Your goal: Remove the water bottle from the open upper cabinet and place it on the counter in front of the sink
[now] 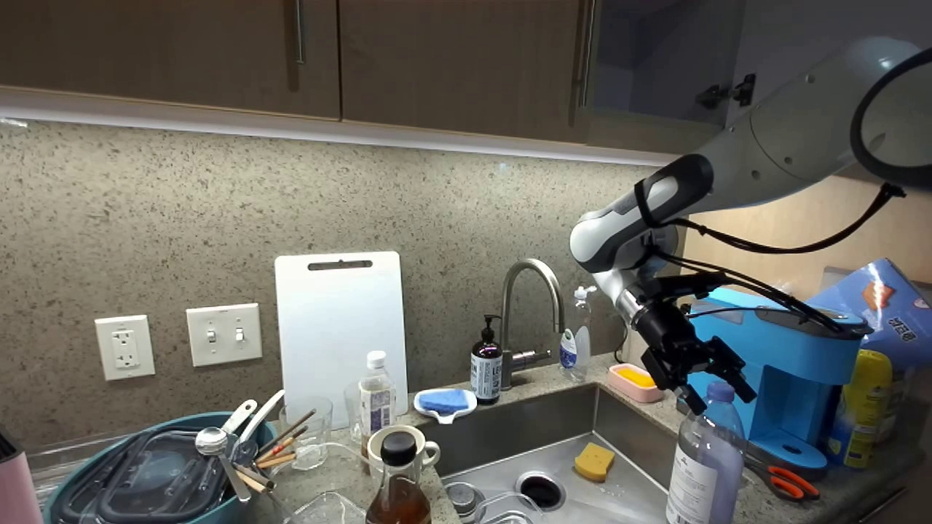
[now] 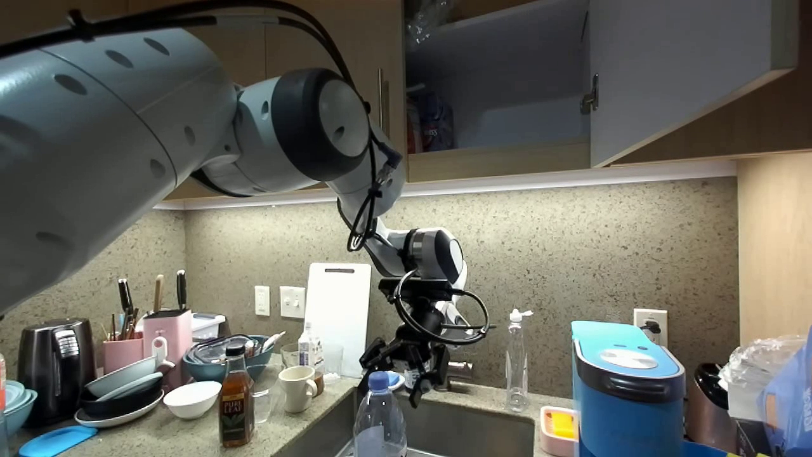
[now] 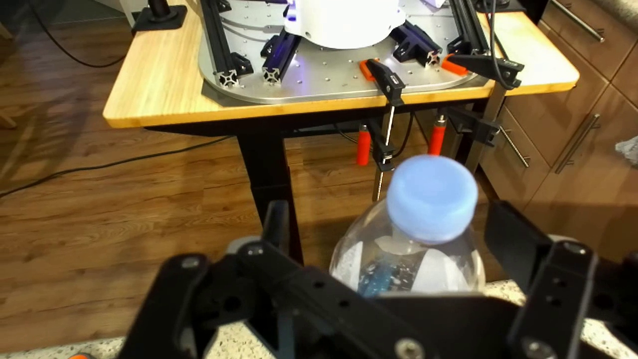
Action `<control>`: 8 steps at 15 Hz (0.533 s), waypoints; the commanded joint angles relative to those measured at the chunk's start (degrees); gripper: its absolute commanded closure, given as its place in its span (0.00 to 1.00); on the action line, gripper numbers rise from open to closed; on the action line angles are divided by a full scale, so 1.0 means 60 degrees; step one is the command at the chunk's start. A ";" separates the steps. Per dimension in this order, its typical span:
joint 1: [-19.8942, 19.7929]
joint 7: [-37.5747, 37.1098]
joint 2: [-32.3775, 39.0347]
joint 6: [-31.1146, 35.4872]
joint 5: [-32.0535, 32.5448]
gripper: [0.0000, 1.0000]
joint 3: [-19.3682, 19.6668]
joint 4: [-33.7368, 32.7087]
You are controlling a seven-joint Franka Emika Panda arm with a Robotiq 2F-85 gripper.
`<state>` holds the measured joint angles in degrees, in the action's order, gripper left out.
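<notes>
The water bottle (image 1: pixel 703 466) is upright at the near side of the sink (image 1: pixel 524 473); its base is cut off. It also shows in an exterior view (image 2: pixel 379 425) and, with its light blue cap, in the wrist view (image 3: pixel 431 199). My gripper (image 1: pixel 722 400) is open, its fingers on either side of the bottle's top. In the wrist view the fingers (image 3: pixel 391 214) stand apart with gaps beside the cap and shoulder. The speckled counter (image 2: pixel 304 422) borders the sink. The upper cabinet (image 2: pixel 507 95) is open, with a few packages at its left inside.
The blue machine (image 1: pixel 786 371) and orange-handled scissors (image 1: pixel 786 482) are right of the bottle. The faucet (image 1: pixel 535 269), soap dispenser (image 1: pixel 486 367) and pump-top bottle (image 2: pixel 517 368) stand behind the sink. A tea bottle (image 2: pixel 236 400), mug (image 2: pixel 297 387) and dishes crowd the left. The cabinet door (image 2: pixel 672 70) hangs open.
</notes>
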<state>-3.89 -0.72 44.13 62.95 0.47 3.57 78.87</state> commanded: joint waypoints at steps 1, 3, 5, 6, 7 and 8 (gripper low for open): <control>-0.0087 0.0142 0.0014 -0.0174 0.0173 0.00 0.0001 -0.0108; -0.0074 0.0157 -0.0022 -0.0148 0.0197 0.00 -0.0001 -0.0094; -0.0060 -0.0016 0.0014 -0.0023 0.0024 0.00 -0.0016 -0.0052; -0.0059 -0.0016 0.0014 -0.0021 0.0023 0.00 -0.0018 -0.0053; -0.0056 -0.0015 0.0017 -0.0020 0.0023 0.00 -0.0022 -0.0053; -0.0055 -0.0015 0.0019 -0.0019 0.0022 0.00 -0.0023 -0.0053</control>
<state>-3.99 -0.72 44.17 62.97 0.47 3.71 78.73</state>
